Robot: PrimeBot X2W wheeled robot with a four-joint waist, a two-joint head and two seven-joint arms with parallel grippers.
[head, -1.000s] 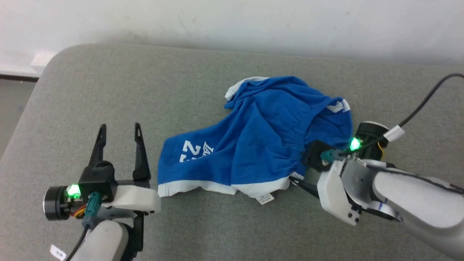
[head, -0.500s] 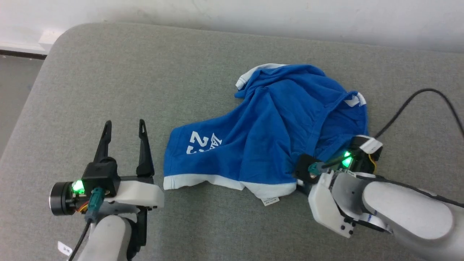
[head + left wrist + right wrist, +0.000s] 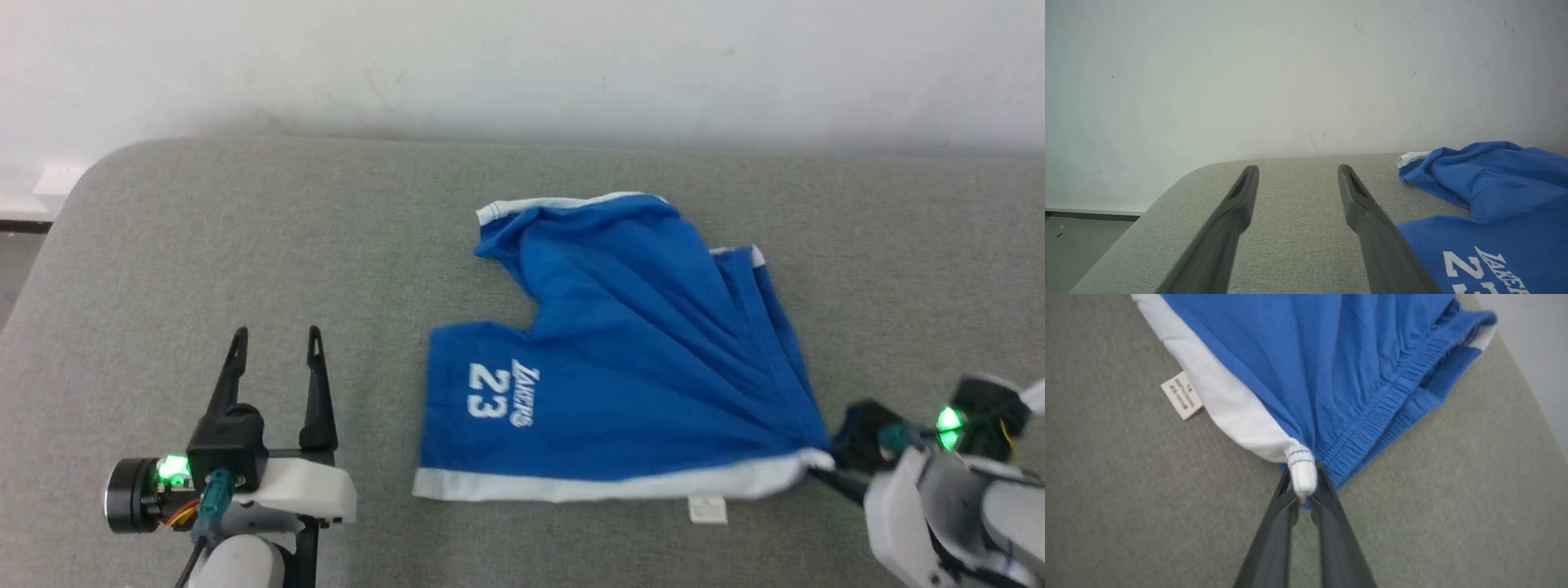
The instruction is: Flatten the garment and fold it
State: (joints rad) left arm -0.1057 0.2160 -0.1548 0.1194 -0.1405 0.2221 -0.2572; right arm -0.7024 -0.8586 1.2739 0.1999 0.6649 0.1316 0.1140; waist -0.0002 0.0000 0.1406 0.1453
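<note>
Basketball shorts lie fanned out; right gripper pinches their white-hemmed corner, fingertips half hidden by cloth; left gripper gapes empty.

A broad grey upholstered surface of woven, faintly flecked cloth spans the near and middle ground, and its far left corner is rounded. Behind its far edge rises a plain white wall with a few faint scuffs and specks. A soft shadow lies where the two meet. At the far left a dark skirting strip runs along the wall's foot above a dull grey floor. The light is even and diffuse.
</note>
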